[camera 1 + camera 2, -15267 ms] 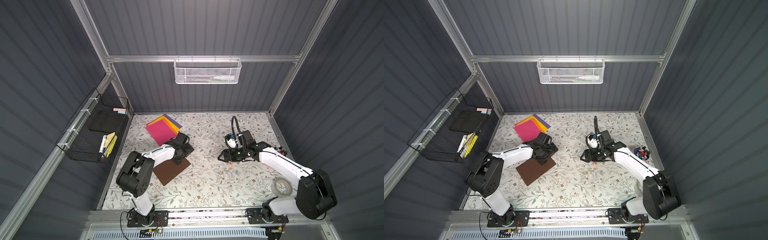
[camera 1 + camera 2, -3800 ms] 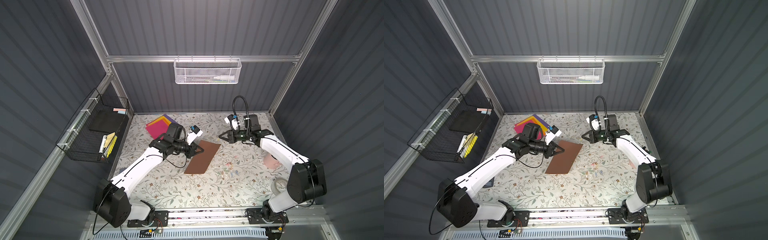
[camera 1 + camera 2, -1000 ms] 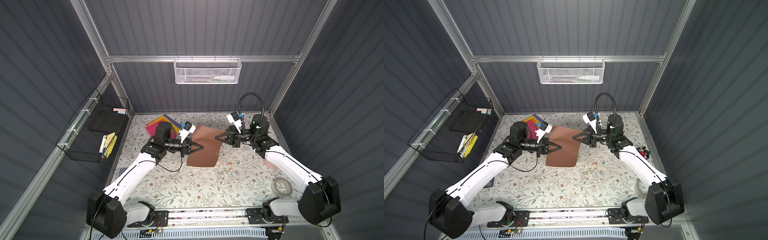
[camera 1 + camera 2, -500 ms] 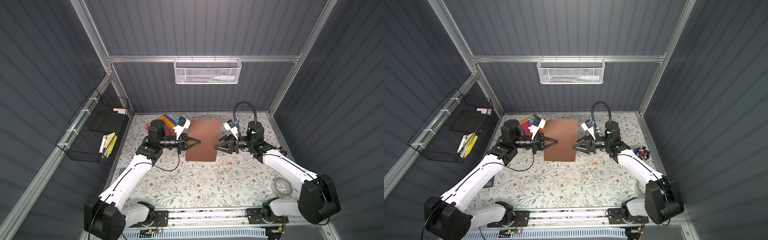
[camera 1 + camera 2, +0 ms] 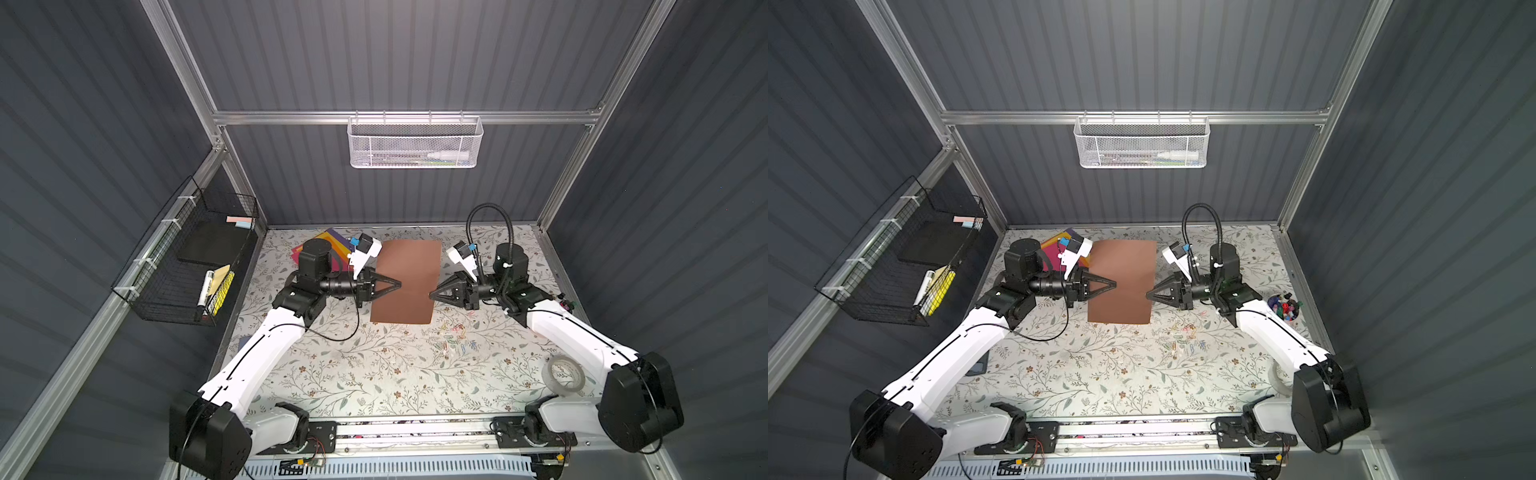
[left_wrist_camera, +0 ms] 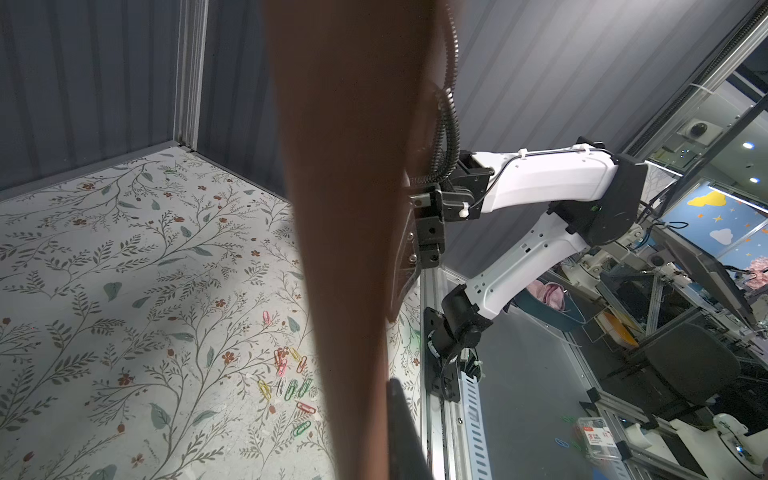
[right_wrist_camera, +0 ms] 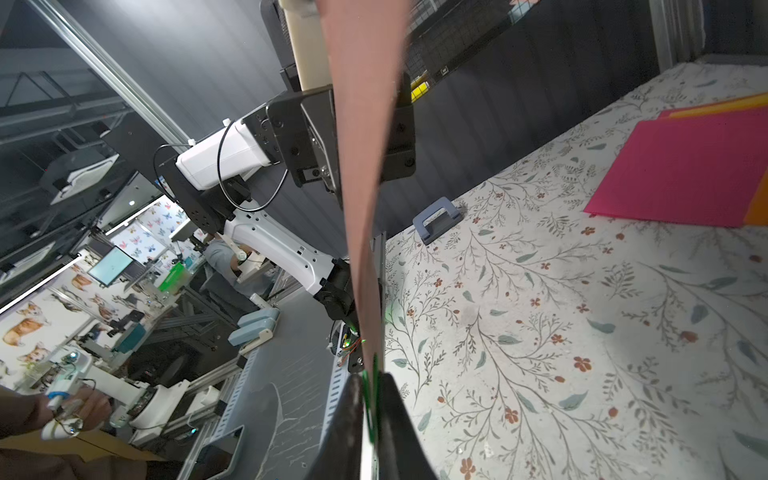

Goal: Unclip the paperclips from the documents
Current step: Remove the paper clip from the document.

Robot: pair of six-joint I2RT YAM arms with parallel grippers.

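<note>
I am working two arms with one brown sheet [image 5: 409, 270] strung between them, lifted off the floral table [image 5: 332, 374]. My left gripper [image 5: 398, 285] is clamped on the sheet's edge on its own side. My right gripper [image 5: 432, 296] is pinched closed at the opposite edge, and its wrist view shows a single green paperclip [image 7: 369, 395] caught between the fingertips, sitting on the paper. The other documents lie in one fanned stack [image 5: 322, 242] at the back left of the table. I can pick out pink, orange and purple there but cannot count the sheets. Loose paperclips [image 5: 455, 338] are scattered on the table by the sheet's near right corner. About ten show in the left wrist view, and the sheet hides part of the cluster. I count three containers. A white mesh basket [image 5: 415, 145] on the back rail holds a white tube [image 5: 446, 155] and some thin pens. A black wire basket [image 5: 166, 282] on the left wall holds sticky notes [image 5: 240, 221], a dark flat pad [image 5: 212, 245], a yellow pad [image 5: 222, 286] and a white marker [image 5: 204, 286]. A cup [image 5: 1289, 319] of markers stands beside the right arm. One tape roll [image 5: 564, 372] lies at the near right.
</note>
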